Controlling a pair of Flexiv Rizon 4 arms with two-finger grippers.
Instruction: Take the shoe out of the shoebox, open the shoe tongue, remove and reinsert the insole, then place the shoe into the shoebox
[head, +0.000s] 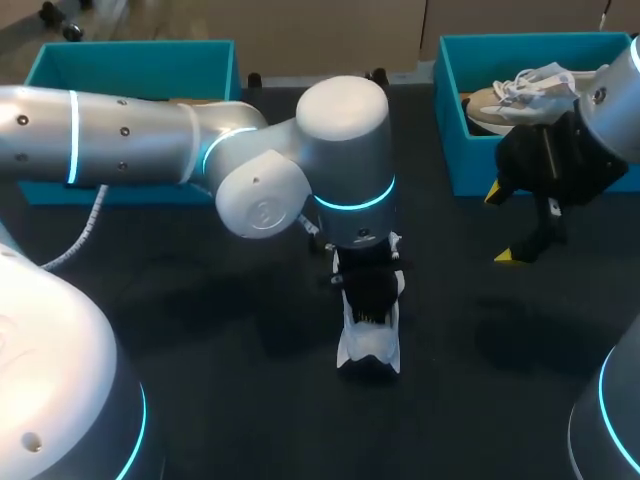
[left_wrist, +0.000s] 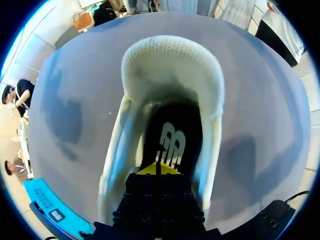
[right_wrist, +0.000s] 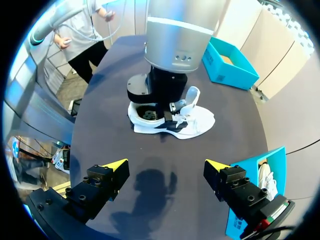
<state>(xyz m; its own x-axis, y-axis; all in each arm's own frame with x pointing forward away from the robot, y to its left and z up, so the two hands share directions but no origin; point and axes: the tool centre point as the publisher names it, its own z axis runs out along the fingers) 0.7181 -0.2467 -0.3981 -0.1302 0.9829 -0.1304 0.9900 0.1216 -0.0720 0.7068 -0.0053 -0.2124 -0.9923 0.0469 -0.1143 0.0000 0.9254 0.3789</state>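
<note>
A white shoe (head: 368, 345) lies on the dark table near the middle, with its tongue (right_wrist: 191, 95) raised. My left arm stands straight over it. My left gripper (left_wrist: 157, 169) is shut, yellow tips together, down inside the shoe's opening (left_wrist: 170, 70). The tips rest at the black insole (left_wrist: 172, 145); whether they pinch it I cannot tell. My right gripper (head: 503, 225) hangs open to the right, over bare table, with nothing between its fingers. In its own view the right gripper (right_wrist: 167, 162) has the shoe (right_wrist: 197, 122) ahead of it.
A teal shoebox (head: 455, 140) at the back right holds a second, beige shoe (head: 520, 95), close behind my right gripper. Another teal box (head: 130, 65) stands at the back left, partly behind my left arm.
</note>
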